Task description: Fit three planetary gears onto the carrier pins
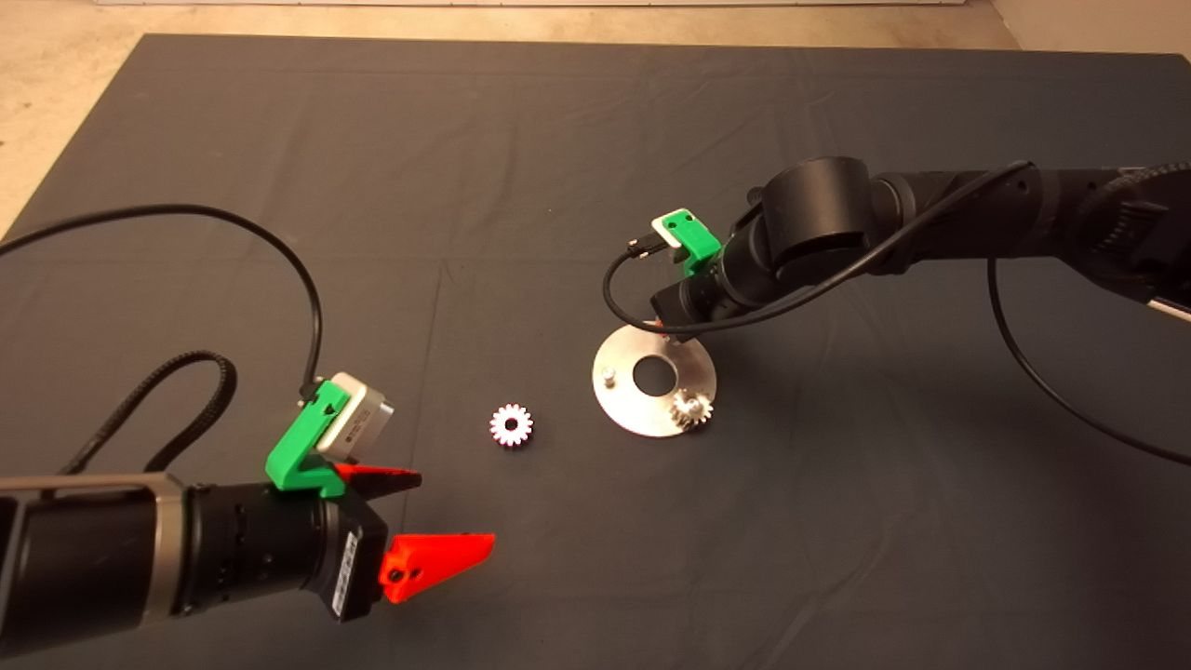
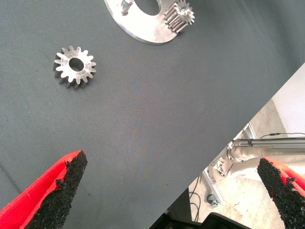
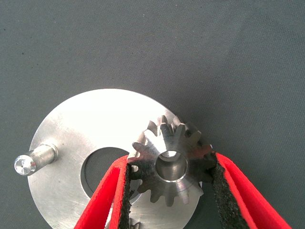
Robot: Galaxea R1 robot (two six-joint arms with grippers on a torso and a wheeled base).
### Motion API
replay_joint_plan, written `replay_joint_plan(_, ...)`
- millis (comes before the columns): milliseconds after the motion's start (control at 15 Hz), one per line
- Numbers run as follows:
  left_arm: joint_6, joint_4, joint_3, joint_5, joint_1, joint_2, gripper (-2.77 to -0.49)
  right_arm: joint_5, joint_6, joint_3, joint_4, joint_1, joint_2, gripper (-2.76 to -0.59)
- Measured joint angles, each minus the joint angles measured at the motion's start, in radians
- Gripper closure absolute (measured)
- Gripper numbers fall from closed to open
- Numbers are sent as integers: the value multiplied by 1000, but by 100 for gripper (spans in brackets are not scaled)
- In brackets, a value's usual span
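Note:
A flat aluminium disc lies mid-mat. One bare carrier pin stands on its left side. A grey planetary gear sits on the disc's near right rim. My right gripper hovers over the disc's far edge, its wrist covering that part. In the right wrist view this gripper is shut on a second grey gear, held above the disc with the bare pin to one side. A bright silvery gear lies loose left of the disc. My left gripper is open, near-left of it.
The left wrist view shows the loose gear, the disc with its seated gear, and the mat's edge with floor and a metal frame beyond. Black cables trail from both wrists over the mat.

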Motion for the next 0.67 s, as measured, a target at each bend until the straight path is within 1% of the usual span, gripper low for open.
replay_joint_plan(133, 0, 0, 0, -1, 0, 0, -262, 0, 0, 0, 0, 0, 0, -103)
replay_joint_plan(333, 0, 0, 0, -1, 0, 0, -262, 0, 0, 0, 0, 0, 0, -114)
replay_joint_plan(400, 0, 0, 0, -1, 0, 0, -262, -4, 0, 0, 0, 0, -1, -118)
replay_joint_plan(467, 0, 0, 0, -2, 0, 0, -262, -4, 0, 0, 0, 0, -1, -118)
replay_joint_plan(533, 0, 0, 0, -3, 0, 0, -262, -4, 0, 0, 0, 0, 0, -128)
replay_joint_plan(667, 0, 0, 0, -4, 0, 0, -262, -4, 0, 0, 0, 0, 0, -131)
